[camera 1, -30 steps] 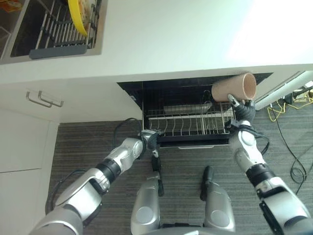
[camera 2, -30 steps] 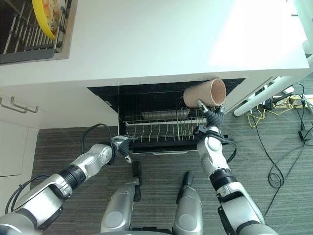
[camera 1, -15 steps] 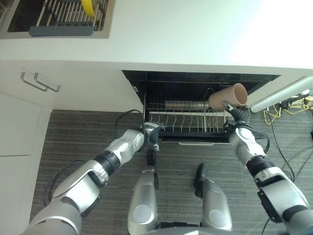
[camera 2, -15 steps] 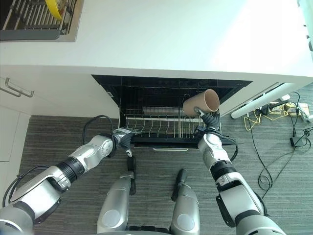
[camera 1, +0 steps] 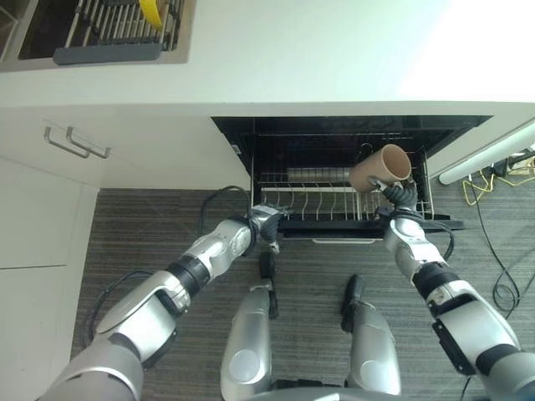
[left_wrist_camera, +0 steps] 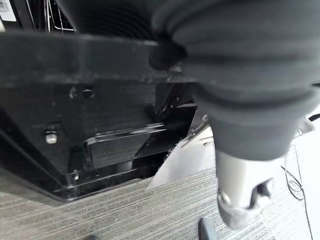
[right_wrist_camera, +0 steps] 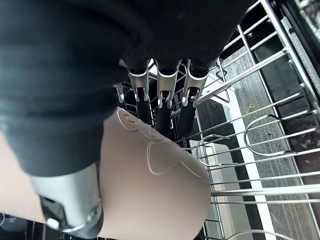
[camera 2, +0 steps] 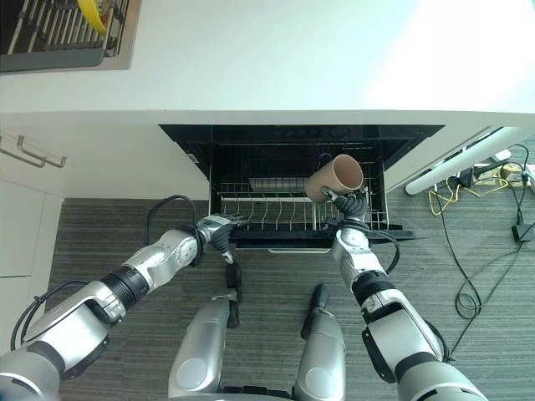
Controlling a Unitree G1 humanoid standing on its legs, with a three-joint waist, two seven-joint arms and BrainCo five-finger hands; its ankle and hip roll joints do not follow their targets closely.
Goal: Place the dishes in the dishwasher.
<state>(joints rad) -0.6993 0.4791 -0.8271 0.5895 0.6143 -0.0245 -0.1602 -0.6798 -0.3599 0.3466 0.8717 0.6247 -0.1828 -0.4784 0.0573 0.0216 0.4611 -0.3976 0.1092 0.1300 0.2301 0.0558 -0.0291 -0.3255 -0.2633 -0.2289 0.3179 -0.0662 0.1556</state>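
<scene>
A tan cup [camera 1: 382, 167] lies on its side in my right hand [camera 1: 399, 194], its mouth turned to the right. In the right wrist view the fingers [right_wrist_camera: 165, 95] and thumb curl round the cup [right_wrist_camera: 150, 190], just above the wire tines. It hangs over the right part of the pulled-out dishwasher rack [camera 1: 318, 209]. My left hand [camera 1: 266, 225] is at the rack's front left corner, against its dark front edge [left_wrist_camera: 100, 55].
A pale, flat-sided block shows through the wires, beneath the rack. The white counter [camera 1: 318, 50] overhangs the dishwasher. A sink [camera 1: 180, 33] at the far left holds a yellow plate [camera 1: 150, 12]. Cabinet handles [camera 1: 75, 144] show at left, cables [camera 1: 501, 267] on the floor at right.
My right hand has brought the cup down from the counter's edge to just over the rack's right side. The view has shifted. My left hand stays at the rack's corner.
</scene>
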